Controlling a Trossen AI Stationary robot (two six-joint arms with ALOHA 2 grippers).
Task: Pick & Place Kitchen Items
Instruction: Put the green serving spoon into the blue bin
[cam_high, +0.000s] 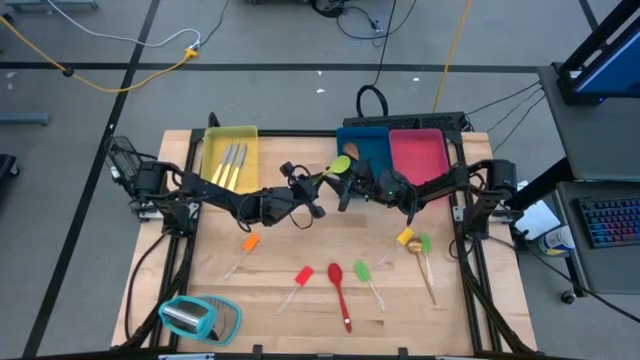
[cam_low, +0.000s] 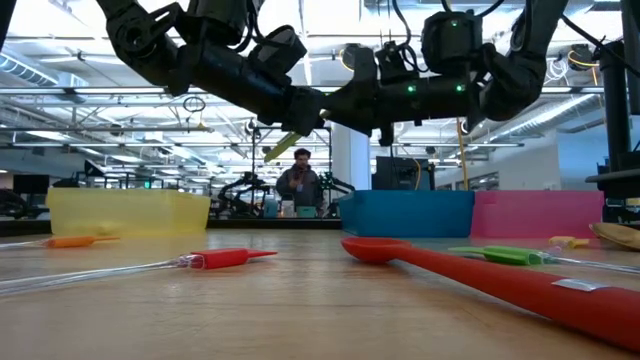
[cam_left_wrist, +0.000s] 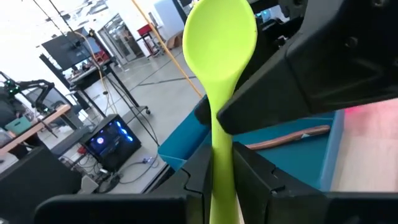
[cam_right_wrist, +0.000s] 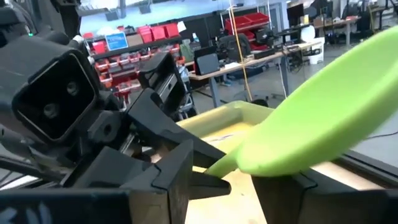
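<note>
We hold the lime green spoon (cam_high: 339, 166) in the air near the blue tray (cam_high: 362, 152), left gripper (cam_high: 318, 186) fingers pinching its handle. The right gripper (cam_high: 348, 187) fingers stand spread around it. If we release early, it may drop onto the surface.

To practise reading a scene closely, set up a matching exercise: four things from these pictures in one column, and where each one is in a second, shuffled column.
Things
1. lime green spoon
2. silver cutlery
3. red spoon
4. brown wooden utensil

Places
A. lying in the yellow tray
B. lying in the blue tray
C. held above the table by the left gripper, its bowl at the right gripper
D. lying on the bare table

Pairs: 1-C, 2-A, 3-D, 4-B
</note>
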